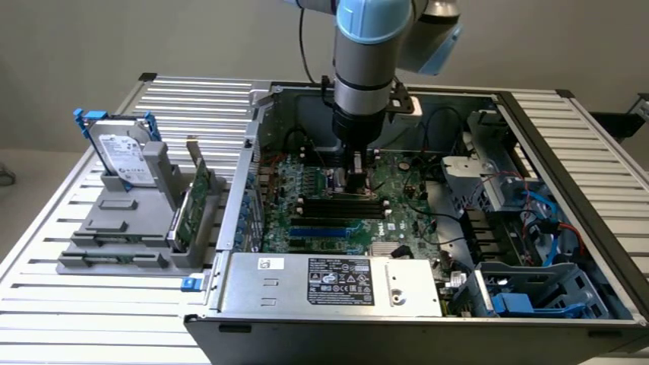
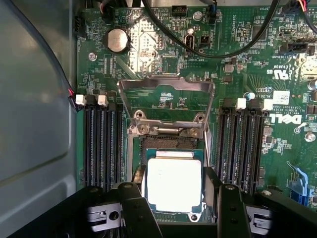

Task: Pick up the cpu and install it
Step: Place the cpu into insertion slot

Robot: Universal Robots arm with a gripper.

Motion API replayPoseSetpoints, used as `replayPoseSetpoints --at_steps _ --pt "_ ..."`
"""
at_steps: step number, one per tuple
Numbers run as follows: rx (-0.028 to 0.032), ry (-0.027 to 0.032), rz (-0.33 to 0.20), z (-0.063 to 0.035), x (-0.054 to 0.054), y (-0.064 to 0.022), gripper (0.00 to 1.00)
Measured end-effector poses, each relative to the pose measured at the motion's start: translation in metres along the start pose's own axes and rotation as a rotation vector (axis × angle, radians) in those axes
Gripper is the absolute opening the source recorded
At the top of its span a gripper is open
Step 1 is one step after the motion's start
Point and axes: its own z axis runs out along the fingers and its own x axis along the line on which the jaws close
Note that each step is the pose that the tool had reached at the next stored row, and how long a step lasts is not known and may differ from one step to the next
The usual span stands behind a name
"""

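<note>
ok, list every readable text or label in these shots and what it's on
"DELL": white print on the motherboard.
Rest of its print: too small to read.
Power supply label: too small.
Hard drive label: too small.
cpu top: glare, unreadable.

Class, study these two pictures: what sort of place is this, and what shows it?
Probably a robotics lab bench for computer assembly: an open computer case on a slatted metal table, a robot arm reaching in over its motherboard, and a grey fixture holding a hard drive.
</note>
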Motion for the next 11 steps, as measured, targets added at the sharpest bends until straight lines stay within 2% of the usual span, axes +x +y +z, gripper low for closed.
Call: replayPoseSetpoints --at_steps 8,11 --pt "-0.0004 0.0084 0.002 0.0037 -0.0005 0.0010 0.55" --pt "-0.0009 0.0093 0.007 0.0042 -0.0006 0.0009 0.55"
